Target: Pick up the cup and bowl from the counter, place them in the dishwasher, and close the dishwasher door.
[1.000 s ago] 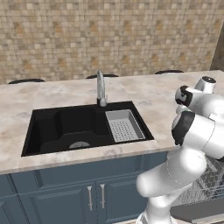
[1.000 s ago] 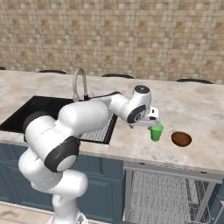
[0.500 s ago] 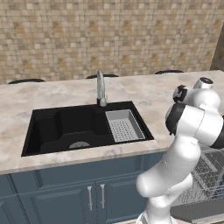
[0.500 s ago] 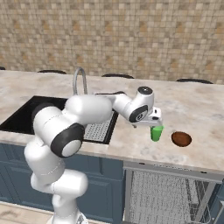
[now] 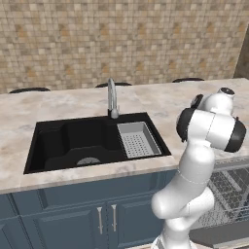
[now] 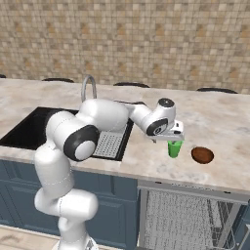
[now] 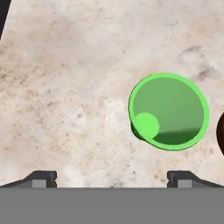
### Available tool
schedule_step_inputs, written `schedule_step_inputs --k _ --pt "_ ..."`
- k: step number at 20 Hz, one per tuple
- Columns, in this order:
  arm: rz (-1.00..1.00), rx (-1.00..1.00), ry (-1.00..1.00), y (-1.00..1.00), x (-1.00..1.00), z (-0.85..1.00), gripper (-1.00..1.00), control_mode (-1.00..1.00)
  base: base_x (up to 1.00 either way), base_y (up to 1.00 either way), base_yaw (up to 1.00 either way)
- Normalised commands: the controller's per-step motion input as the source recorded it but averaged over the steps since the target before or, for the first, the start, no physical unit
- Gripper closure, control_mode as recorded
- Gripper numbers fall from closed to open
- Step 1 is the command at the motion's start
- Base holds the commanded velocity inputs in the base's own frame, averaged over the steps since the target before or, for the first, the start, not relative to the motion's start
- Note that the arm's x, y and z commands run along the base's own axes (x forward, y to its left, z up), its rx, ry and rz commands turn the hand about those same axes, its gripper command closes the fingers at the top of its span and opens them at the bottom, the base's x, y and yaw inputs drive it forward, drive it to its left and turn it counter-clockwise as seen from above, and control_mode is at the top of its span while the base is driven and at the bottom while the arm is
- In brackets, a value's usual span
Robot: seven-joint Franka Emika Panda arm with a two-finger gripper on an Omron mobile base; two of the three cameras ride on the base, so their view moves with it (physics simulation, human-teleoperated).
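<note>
Because the arm reaches out over the right part of the surface [image 6: 224, 122], the end effector [image 6: 172, 138] hangs above and to the left of the cup [image 6: 174, 148], a pose not yet lined up for a straight descent. Starting at the left, the black sink [image 6: 29, 129] and its steel tap [image 6: 88, 87] lie well away from the work. Next comes the cup, standing upright on the stone with its mouth open to the hand camera [image 7: 168, 111]. In that view it sits off toward the right fingertip [image 7: 188, 178] rather than midway between the two (so a small sideways shift seems needed before closing). The fingertips stand wide apart with nothing between them, so the end effector is spread and empty. Just right of the cup, apart from it, rests the bowl [image 6: 202, 155]. Below the surface edge the dishwasher [image 6: 185, 219] shows its wire rack, evidently left open to receive both pieces. No brand, label or writing can be read anywhere.
</note>
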Motion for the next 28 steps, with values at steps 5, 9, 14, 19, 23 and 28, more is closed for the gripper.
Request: schedule_step_inputs --k 5,9,14,19,23,28 --pt "0.0 0.0 0.0 -0.12 0.24 -0.07 -1.0 -1.0 0.0 0.0 0.0" --pt "0.0 0.0 0.0 -0.08 0.24 -0.1 -1.0 -1.0 0.0 0.0 0.0" --pt "0.0 0.0 0.01 -0.06 0.28 -0.21 -1.0 -1.0 0.0 0.0 0.0" --pt "0.0 0.0 0.01 -0.1 0.25 -0.21 -1.0 -1.0 0.0 0.0 0.0" --pt "0.0 0.0 0.0 -0.13 0.23 -0.18 -1.0 -1.0 0.0 0.0 0.0" --pt "0.0 0.0 0.0 -0.1 0.2 -0.19 -1.0 -1.0 0.0 0.0 0.0"
